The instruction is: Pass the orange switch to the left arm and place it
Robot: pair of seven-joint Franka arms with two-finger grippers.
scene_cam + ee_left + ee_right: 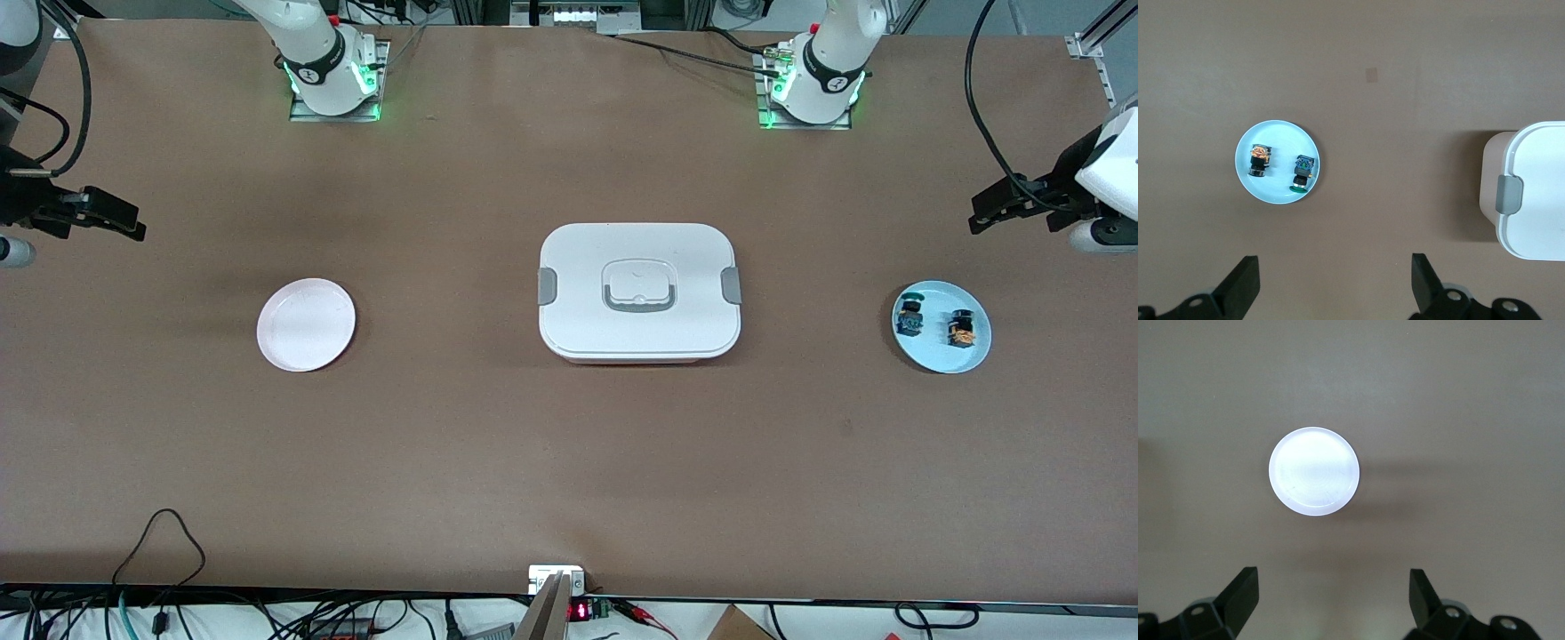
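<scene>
I see the orange switch (1259, 161) on the blue plate (1245, 177) beside a green switch (1301, 174), under my left gripper (1331, 283); right gripper (1331, 600) over the pink plate (1314, 471); both spread wide, holding nothing; start or finish, I can't judge.

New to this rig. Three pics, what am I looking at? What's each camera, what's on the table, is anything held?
Two Franka robot arms share a brown table. The front view looks down from across the table; the other two come from cameras on each arm's wrist.

In the middle sits a white lidded plastic box. Toward the left arm's end, a light blue round plate carries an orange switch and a green switch. Toward the right arm's end lies a bare pale pink round plate.

The left gripper hangs over the table by the blue plate, the right gripper by the pink plate. Both have fingers open and hold nothing.
</scene>
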